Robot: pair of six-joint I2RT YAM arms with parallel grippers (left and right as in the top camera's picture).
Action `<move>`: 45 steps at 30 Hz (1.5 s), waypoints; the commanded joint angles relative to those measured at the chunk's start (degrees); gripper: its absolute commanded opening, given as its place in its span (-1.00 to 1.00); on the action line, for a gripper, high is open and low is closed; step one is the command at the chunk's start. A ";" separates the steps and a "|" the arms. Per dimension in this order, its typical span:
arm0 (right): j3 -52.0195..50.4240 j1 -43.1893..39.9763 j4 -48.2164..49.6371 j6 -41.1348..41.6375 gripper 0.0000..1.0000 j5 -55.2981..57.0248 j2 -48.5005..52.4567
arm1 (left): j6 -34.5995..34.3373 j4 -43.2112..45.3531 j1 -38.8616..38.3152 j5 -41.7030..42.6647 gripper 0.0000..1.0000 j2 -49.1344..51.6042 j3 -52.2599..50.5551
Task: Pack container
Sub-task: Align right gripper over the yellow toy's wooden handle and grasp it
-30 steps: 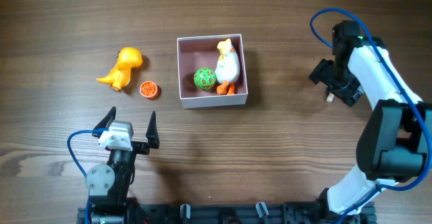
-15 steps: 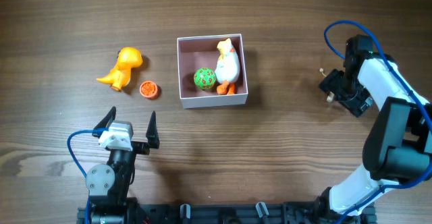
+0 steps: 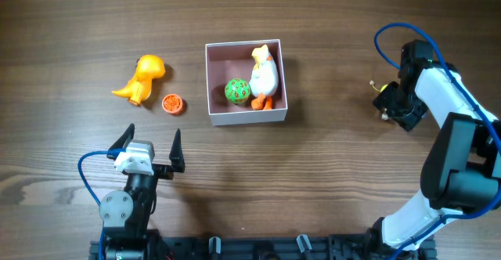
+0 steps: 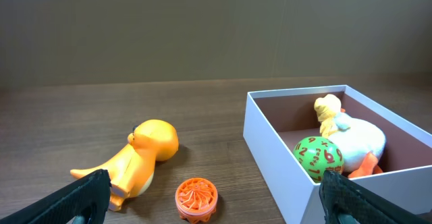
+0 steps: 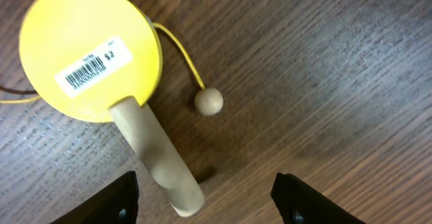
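The container (image 3: 246, 118), a white square box with a pinkish inside, stands mid-table and holds a green ball (image 3: 236, 91) and a white duck (image 3: 264, 76). Left of it lie an orange dinosaur toy (image 3: 141, 78) and a small orange disc (image 3: 173, 103). My left gripper (image 3: 149, 146) hangs open near the front edge, facing the disc (image 4: 196, 198) and the container's wall (image 4: 270, 143). At the right, my right gripper (image 5: 209, 204) is open over a yellow paddle drum (image 5: 91, 52). The drum's wooden handle (image 5: 158, 160) lies between the jaws, nearer the left finger, untouched.
A wooden bead (image 5: 208, 101) on a yellow string lies beside the paddle drum. In the overhead view my right arm (image 3: 446, 103) hides most of that toy. Bare wooden tabletop (image 3: 329, 182) stretches between the container and both arms.
Over the last second my right arm has shifted to the right and come down over the paddle drum, and its jaws look narrower. The left arm and the toys are unmoved.
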 commanded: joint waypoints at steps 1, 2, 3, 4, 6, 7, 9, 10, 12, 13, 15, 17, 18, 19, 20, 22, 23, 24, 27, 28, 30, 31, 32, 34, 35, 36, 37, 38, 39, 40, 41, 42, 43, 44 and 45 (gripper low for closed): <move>-0.57 0.13 1.16 -0.35 0.44 -0.90 -0.79 | 1.11 0.11 -0.26 1.03 0.99 -0.42 -0.46; -0.57 0.13 1.40 -0.70 0.47 -0.87 -0.76 | 1.11 0.11 -0.26 1.03 1.00 -0.42 -0.46; -0.57 0.13 1.88 -2.19 0.50 -0.90 -0.76 | 1.11 0.11 -0.26 1.03 0.99 -0.42 -0.46; -0.57 0.13 2.14 -2.86 0.52 -0.90 -0.74 | 1.11 0.11 -0.26 1.05 1.00 -0.42 -0.46; -0.57 0.13 2.75 -6.03 0.64 -1.09 -0.11 | 1.11 0.11 -0.26 1.03 0.99 -0.42 -0.46; -0.57 0.13 2.91 -7.28 0.71 -1.29 0.20 | 1.11 0.11 -0.26 1.03 0.99 -0.42 -0.46; -0.57 0.13 3.37 -9.62 0.75 -2.25 1.29 | 1.11 0.11 -0.26 1.03 1.00 -0.42 -0.46; -0.57 0.13 3.41 -9.79 0.75 -2.36 1.92 | 1.11 0.11 -0.26 1.03 0.99 -0.42 -0.46; -0.57 0.13 3.82 -9.73 0.76 -2.47 3.30 | 1.11 0.11 -0.26 1.05 1.00 -0.42 -0.46; -0.57 0.15 4.20 -9.70 0.76 -2.58 4.07 | 1.11 0.11 -0.26 1.03 0.99 -0.42 -0.46; -0.57 0.15 4.33 -9.60 0.77 -2.60 5.09 | 1.11 0.11 -0.26 1.03 1.00 -0.42 -0.46; -0.57 0.15 4.48 -9.53 0.77 -2.93 5.62 | 1.11 0.11 -0.26 1.03 1.00 -0.42 -0.46; -0.57 0.15 4.46 -9.53 0.75 -3.32 5.64 | 1.11 0.13 -0.26 1.03 1.00 -0.42 -0.46; -0.57 0.15 4.48 -9.53 0.72 -3.63 5.62 | 1.11 0.11 -0.26 1.03 1.00 -0.42 -0.46; -0.57 0.15 4.61 -9.53 0.66 -4.00 5.62 | 1.11 0.11 -0.26 1.03 0.99 -0.42 -0.46; -0.57 0.15 4.66 -9.51 0.57 -4.15 5.62 | 1.11 0.11 -0.26 1.05 0.99 -0.42 -0.46; -0.57 0.15 4.66 -9.53 0.52 -4.17 5.62 | 1.11 0.11 -0.26 1.05 1.00 -0.42 -0.46; -0.57 0.15 4.63 -9.53 0.47 -4.20 5.62 | 1.11 0.11 -0.26 1.03 1.00 -0.42 -0.46; -0.57 0.15 4.66 -9.51 0.46 -4.15 5.62 | 1.11 0.11 -0.26 1.03 1.00 -0.42 -0.46; -0.57 0.15 4.70 -9.51 0.45 -4.15 5.62 | 1.11 0.11 -0.26 1.05 0.99 -0.42 -0.46; -0.57 0.15 4.72 -9.51 0.37 -4.15 5.64 | 1.11 0.11 -0.26 1.05 1.00 -0.42 -0.46; -0.57 0.15 4.72 -9.51 0.32 -4.15 5.64 | 1.11 0.11 -0.26 1.03 0.99 -0.42 -0.46; -0.57 0.15 4.72 -9.51 0.29 -4.17 5.64 | 1.11 0.11 -0.26 1.05 0.99 -0.42 -0.46; -0.57 0.15 4.72 -9.51 0.21 -4.17 5.64 | 1.11 0.11 -0.26 1.05 0.99 -0.42 -0.46; -0.57 0.15 4.74 -9.51 0.21 -4.17 5.64 | 1.11 0.11 -0.26 1.05 0.99 -0.42 -0.46; -0.57 0.15 4.74 -9.51 0.20 -4.17 5.64 | 1.11 0.11 -0.26 1.03 0.99 -0.42 -0.46; -0.57 0.15 4.76 -9.49 0.17 -4.17 5.64 | 1.11 0.11 -0.26 1.05 1.00 -0.42 -0.46; -0.57 0.15 4.81 -9.46 0.15 -4.17 5.64 | 1.11 0.11 -0.26 1.03 1.00 -0.42 -0.46; -0.57 0.15 4.87 -9.49 0.15 -4.17 5.64 | 1.11 0.11 -0.26 1.03 1.00 -0.42 -0.46; -0.57 0.15 4.94 -9.49 0.04 -4.17 5.64 | 1.11 0.11 -0.26 1.05 1.00 -0.42 -0.46; -0.57 0.15 5.07 -9.49 -0.03 -4.17 5.64 | 1.11 0.11 -0.26 1.05 1.00 -0.42 -0.46; -0.57 0.15 5.14 -9.49 -0.07 -4.17 5.64 | 1.11 0.11 -0.26 1.03 0.99 -0.42 -0.46; -0.57 0.15 5.18 -9.42 -0.09 -4.17 5.64 | 1.11 0.11 -0.26 1.05 0.99 -0.42 -0.46; -0.57 0.15 5.20 -9.35 -0.18 -4.15 5.64 | 1.11 0.11 -0.26 1.03 0.99 -0.42 -0.46; -0.57 0.15 5.29 -9.33 -0.31 -4.15 5.64 | 1.11 0.11 -0.26 1.05 1.00 -0.42 -0.46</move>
